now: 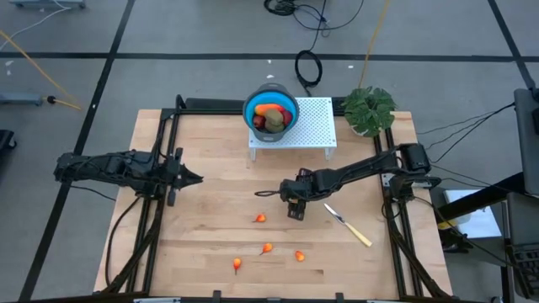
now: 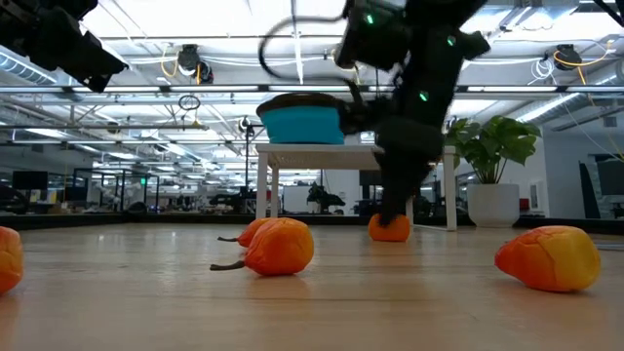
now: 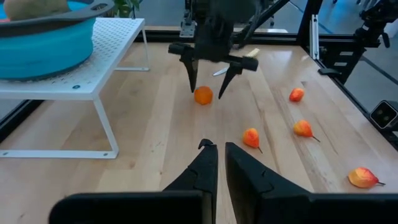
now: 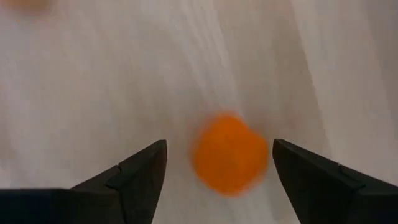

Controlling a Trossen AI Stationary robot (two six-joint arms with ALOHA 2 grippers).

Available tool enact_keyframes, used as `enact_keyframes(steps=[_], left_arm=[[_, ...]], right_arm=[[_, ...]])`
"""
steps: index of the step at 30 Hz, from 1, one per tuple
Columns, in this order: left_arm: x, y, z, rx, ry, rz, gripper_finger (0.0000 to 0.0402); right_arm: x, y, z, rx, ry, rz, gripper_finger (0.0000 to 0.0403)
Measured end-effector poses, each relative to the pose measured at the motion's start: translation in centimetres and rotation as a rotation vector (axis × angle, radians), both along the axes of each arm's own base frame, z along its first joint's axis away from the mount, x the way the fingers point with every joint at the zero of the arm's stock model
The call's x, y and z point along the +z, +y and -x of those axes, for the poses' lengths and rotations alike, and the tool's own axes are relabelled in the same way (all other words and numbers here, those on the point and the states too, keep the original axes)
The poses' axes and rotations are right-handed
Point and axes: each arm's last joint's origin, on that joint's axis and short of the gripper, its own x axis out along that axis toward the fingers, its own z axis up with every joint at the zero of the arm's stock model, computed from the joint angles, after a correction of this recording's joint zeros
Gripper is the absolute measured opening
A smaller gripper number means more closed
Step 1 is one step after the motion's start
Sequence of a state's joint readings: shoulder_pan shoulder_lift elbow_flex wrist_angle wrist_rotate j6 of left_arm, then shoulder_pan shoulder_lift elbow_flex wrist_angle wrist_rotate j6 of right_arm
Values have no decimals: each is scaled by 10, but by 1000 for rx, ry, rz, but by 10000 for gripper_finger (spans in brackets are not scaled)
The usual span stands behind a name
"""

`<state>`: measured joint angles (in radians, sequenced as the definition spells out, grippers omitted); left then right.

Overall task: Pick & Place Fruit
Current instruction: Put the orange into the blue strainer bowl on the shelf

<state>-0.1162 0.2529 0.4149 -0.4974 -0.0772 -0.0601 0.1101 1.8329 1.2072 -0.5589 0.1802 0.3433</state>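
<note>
Even, bright light from ceiling strip lamps [image 2: 292, 39]; soft shadows under the white stand [image 3: 81, 87]. Right wrist view blurred; near fruit [image 2: 551, 258] soft.

Two arms: matte black, jointed segments, black cabling. Left end effector [image 1: 195, 178] and right end effector [image 1: 294, 209]: paired black, tapered, wedge-shaped fingers [image 4: 140, 171]. Green indicator lights.

Blue bowl [image 1: 271, 109] on my white perforated stand [image 1: 312, 126]; potted plant [image 1: 369, 109] beside it; knife [image 1: 348, 225] flat on wood table [image 1: 202, 244].
</note>
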Motion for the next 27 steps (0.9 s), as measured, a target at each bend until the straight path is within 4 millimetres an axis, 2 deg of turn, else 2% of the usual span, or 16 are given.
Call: enact_keyframes(steps=[3,8,18,27], left_arm=[[0,0,0,1,0,0,33],[0,0,0,1,-1,-3,33],[0,0,0,1,-1,-4,33],[0,0,0,1,-1,-4,33]], right_arm=[[-11,-1,7,-17,27,-1,284],[-17,-1,7,-40,-23,-13,282],[-21,-1,9,-38,-38,-13,278],[-21,0,6,-33,-73,-23,212]])
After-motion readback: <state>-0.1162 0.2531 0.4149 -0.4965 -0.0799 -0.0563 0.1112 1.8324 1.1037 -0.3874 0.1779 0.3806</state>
